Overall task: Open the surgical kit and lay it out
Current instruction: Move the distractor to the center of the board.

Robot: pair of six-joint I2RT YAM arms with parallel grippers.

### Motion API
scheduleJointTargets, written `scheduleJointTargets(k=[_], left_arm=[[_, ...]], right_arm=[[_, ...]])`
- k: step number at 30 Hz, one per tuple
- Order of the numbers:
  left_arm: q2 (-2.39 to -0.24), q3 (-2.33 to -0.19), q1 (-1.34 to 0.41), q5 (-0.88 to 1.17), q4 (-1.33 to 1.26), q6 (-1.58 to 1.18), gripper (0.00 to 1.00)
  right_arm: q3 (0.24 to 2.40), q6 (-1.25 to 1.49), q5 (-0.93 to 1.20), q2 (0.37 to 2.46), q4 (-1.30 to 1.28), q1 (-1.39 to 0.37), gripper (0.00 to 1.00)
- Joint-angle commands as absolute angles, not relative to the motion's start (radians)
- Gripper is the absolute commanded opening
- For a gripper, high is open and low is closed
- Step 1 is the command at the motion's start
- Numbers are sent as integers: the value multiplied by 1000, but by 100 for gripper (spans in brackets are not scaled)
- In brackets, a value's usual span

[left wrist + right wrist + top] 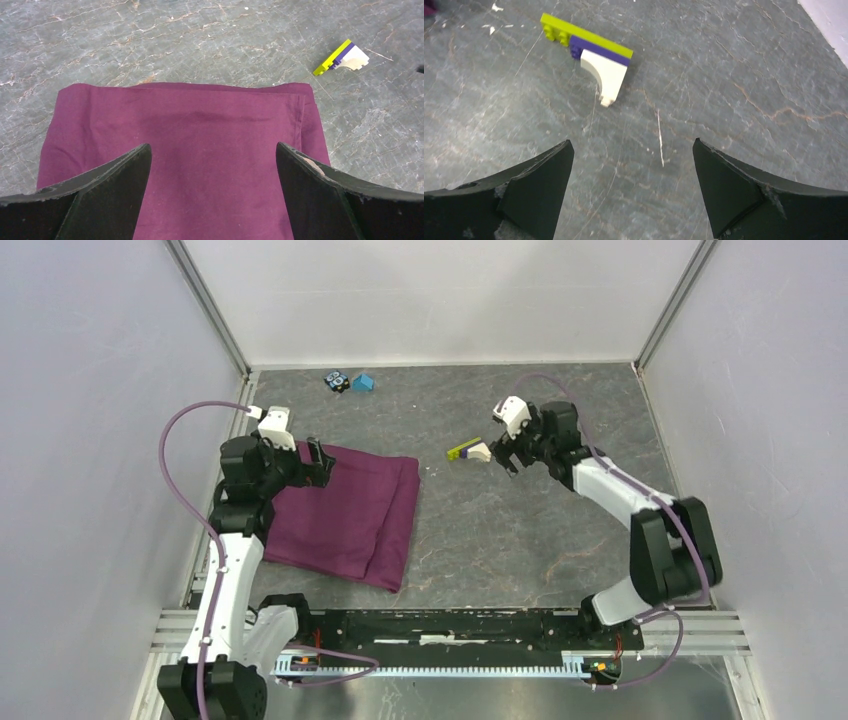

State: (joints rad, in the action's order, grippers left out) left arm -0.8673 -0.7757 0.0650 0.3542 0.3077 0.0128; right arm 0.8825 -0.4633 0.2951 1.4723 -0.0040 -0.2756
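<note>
Top external: yellow-purple-white block (468,449) near purple wrap (350,515)

Cloth wrap (190,145): dark-purple woven fabric, matt, softly creased, stitched hem. Table (150,40): grey stone-veined surface, smooth, low sheen, fine scratches. Block (589,55): smooth moulded plastic, slight gloss. Fingers (110,190) of left gripper (212,145) and right gripper (632,141): matt black plastic, edges scuffed.

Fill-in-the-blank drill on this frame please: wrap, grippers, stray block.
The left gripper hangs over the ____ cloth wrap.
The left gripper and the right gripper both have jaws ____.
The yellow-purple-white block lies nearer the ____ arm's gripper.
Missing words: purple; open; right.
</note>
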Motion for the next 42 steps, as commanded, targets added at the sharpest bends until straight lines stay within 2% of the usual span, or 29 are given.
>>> scheduleJointTargets(k=[1, 8, 17, 23, 26, 32, 38, 42], left_arm=[[-861, -817, 92, 427, 305, 52, 100], [-874, -812, 144, 470, 305, 43, 100], [-888, -797, 166, 490, 291, 42, 100], [-879, -798, 167, 499, 291, 41, 100], [-876, -797, 167, 499, 291, 44, 100], [-882, -793, 167, 504, 287, 42, 100], [-886, -796, 176, 504, 288, 41, 100], [-888, -796, 184, 508, 288, 38, 100]], right_arm=[[1025, -472, 343, 1608, -45, -297, 95], [1139, -429, 449, 1802, -50, -312, 87], [1196, -361, 427, 1927, -19, -317, 79], [1279, -305, 405, 2012, -23, -317, 69], [1308, -284, 362, 2045, -26, -317, 58], [1382, -215, 233, 2099, 22, -317, 47], [1555, -163, 50, 2206, 3, -303, 45], [1722, -136, 6, 2305, -99, -264, 45]])
